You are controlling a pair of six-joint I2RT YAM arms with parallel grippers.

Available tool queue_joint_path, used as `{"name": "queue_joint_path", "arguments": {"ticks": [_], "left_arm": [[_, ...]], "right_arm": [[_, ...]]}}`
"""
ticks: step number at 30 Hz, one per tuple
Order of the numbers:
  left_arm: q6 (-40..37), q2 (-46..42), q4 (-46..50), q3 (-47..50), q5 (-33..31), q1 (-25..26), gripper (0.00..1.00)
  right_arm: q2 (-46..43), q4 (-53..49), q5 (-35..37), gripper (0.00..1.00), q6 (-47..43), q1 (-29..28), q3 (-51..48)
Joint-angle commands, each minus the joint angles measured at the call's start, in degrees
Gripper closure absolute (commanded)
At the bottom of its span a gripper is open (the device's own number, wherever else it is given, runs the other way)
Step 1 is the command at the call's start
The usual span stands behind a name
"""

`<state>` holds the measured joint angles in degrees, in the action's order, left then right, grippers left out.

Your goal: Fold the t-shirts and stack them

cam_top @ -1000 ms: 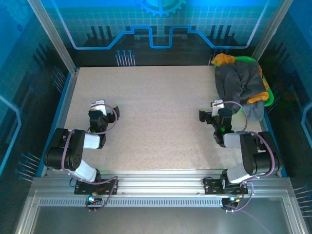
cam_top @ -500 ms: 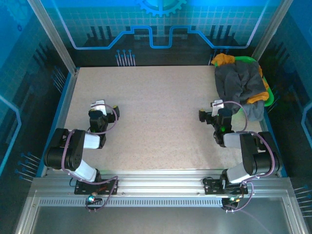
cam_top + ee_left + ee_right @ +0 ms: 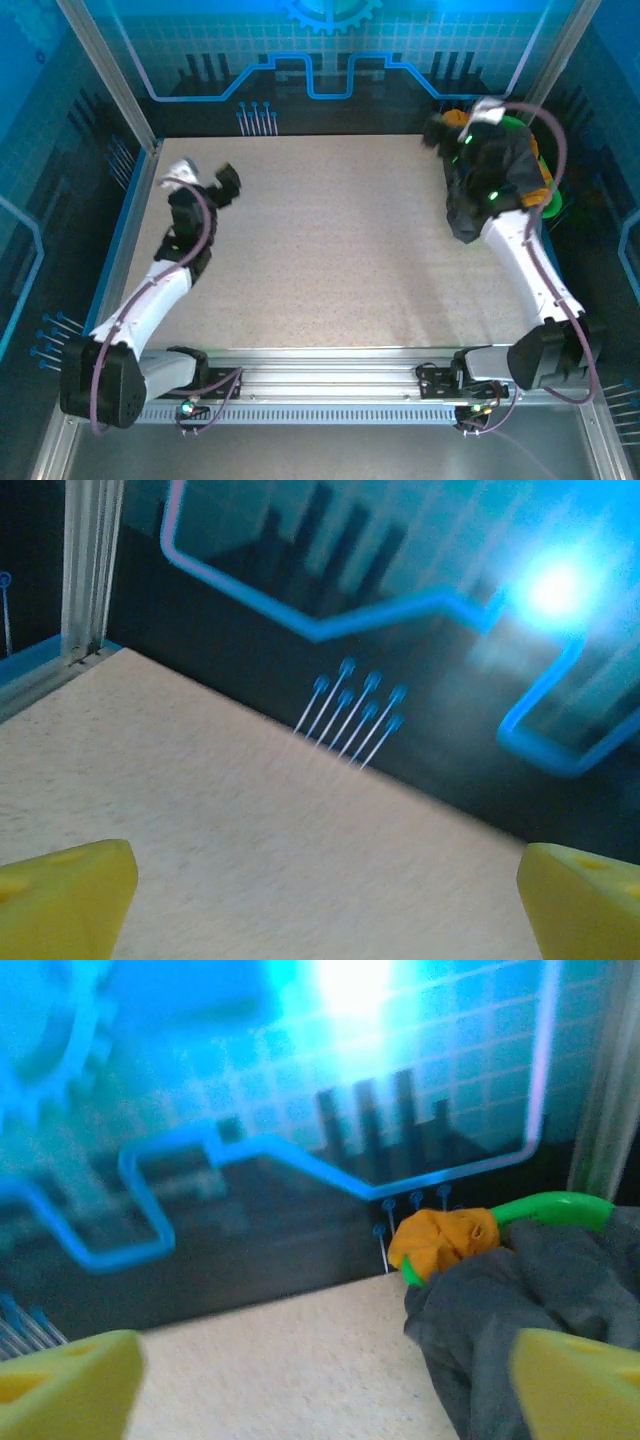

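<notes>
the near and middle of the desk (image 3: 330, 260) lie bare. on the left side the left tool (image 3: 325, 905) hovers over that bare top, released, its yellow fingers (image 3: 65, 895) wide apart with nothing between them. further out, at the far right corner, the right tool (image 3: 320, 1385) is released too, its jaws spread and empty, just beside the heap. the t-shirts are all bunched there. a dark grey t-shirt (image 3: 480, 1330) slumps over the rim of the green basket (image 3: 550, 1205) onto the desk, with a mustard-orange t-shirt (image 3: 440, 1240) tucked behind it.

the main risk, as i judge it, is a bad pinch. the cloths overlap, so closing on a thick fold could drag two shirts out together, or tip the basket if the grey one catches on its rim. a shallow bite on a loose edge could slip free. the left tool is well apart from the heap, too far to steady anything.
</notes>
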<state>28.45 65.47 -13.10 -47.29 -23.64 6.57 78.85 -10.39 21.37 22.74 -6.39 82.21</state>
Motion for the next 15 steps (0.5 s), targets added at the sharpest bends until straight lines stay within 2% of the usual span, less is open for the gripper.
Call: {"name": "queue_joint_path", "arguments": {"ticks": [1,4,5,7,11,15], "left_arm": [[21.31,3.61,18.89,-7.42,14.42,-4.71,0.01],[18.48,11.16,26.18,-20.42,26.87,-2.01,0.01],[17.79,12.73,28.07,-23.34,29.12,-0.57,0.01],[16.45,14.91,31.19,-28.07,31.46,3.36,0.01],[16.75,15.59,31.04,-29.73,35.11,8.90,0.03],[17.33,14.63,30.20,-28.91,36.68,12.18,0.06]], "right_arm": [[9.20,-27.13,0.47,0.18,14.34,5.57,7.29],[15.12,-25.80,-1.76,0.17,16.18,10.06,10.65],[17.25,-26.04,-2.84,0.16,16.47,11.46,12.30],[23.61,-29.88,-3.42,0.14,16.96,13.52,18.11],[34.67,-35.62,-6.09,0.12,17.93,15.77,26.31],[40.32,-35.79,-8.89,0.24,20.47,16.91,26.49]]}}
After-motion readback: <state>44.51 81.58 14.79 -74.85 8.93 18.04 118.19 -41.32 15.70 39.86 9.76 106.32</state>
